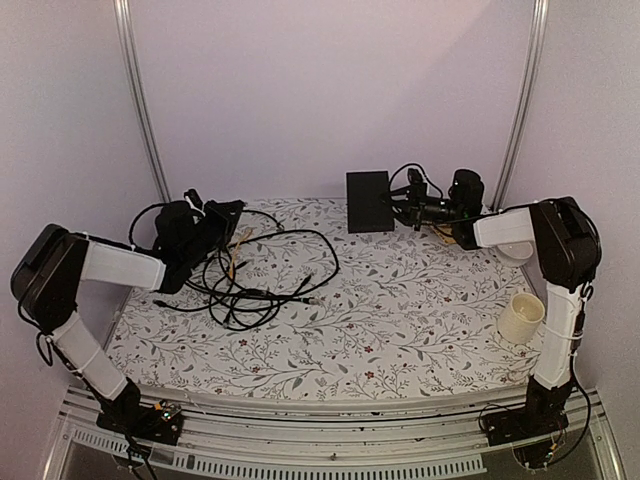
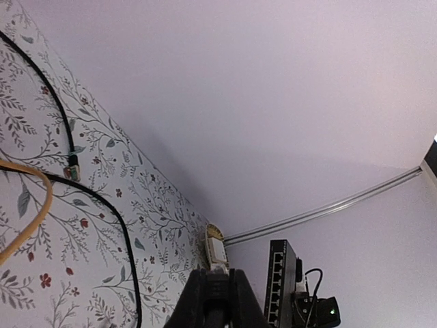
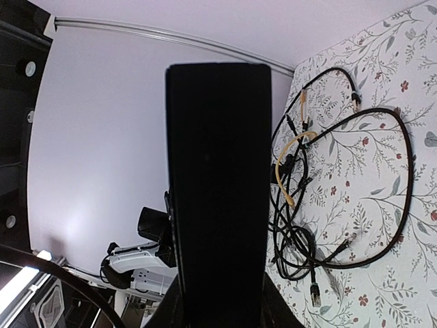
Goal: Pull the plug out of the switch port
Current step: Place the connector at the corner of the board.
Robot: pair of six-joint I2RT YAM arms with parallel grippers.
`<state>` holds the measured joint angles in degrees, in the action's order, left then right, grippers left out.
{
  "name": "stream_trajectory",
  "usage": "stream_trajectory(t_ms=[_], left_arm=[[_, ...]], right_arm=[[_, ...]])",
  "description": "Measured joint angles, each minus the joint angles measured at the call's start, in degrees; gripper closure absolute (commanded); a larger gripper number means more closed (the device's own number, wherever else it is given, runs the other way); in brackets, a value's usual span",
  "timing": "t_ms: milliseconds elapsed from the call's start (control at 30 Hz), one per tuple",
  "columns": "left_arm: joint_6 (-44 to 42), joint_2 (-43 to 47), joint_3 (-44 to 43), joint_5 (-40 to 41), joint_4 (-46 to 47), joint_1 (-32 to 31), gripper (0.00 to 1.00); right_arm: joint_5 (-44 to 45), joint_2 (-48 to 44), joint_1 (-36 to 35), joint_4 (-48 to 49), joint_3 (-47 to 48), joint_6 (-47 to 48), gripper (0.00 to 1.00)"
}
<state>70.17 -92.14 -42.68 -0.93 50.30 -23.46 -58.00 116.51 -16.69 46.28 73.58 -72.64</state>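
Observation:
The black switch (image 1: 369, 201) stands on edge above the table's far right, and my right gripper (image 1: 396, 208) is shut on it. In the right wrist view the switch (image 3: 218, 184) fills the middle, with my right gripper (image 3: 218, 304) clamping its near end. My left gripper (image 1: 228, 218) hovers at the far left over the cable tangle. It is shut (image 2: 217, 279) on a cable end whose pale plug (image 2: 218, 270) pokes out between the fingertips. From the left wrist view the switch (image 2: 280, 283) is far off, its port row facing me with nothing plugged in.
A tangle of black cables (image 1: 250, 275) with an orange one (image 1: 235, 255) lies on the left of the flowered table. A cream cup (image 1: 521, 318) and a white bowl (image 1: 515, 250) sit by the right arm. Metal frame posts (image 1: 140, 100) stand at the back corners.

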Motion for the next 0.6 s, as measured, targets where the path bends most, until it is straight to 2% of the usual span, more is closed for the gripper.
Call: stream_trajectory(t_ms=[67,400,600], left_arm=[[1.1,-1.8,-0.4,-1.2,-1.8,2.4,0.97],[4.4,-10.7,-5.7,-8.1,-10.9,11.0,0.58],[6.4,-14.9,-6.6,-12.8,-13.4,13.8,0.4]], right_arm=[[0.4,0.0,0.0,-2.4,-0.7,1.9,0.98],[4.9,0.1,-1.3,-17.0,-1.1,13.1,0.98],[7.5,2.8,-3.0,-22.1,-0.1,17.3,0.98]])
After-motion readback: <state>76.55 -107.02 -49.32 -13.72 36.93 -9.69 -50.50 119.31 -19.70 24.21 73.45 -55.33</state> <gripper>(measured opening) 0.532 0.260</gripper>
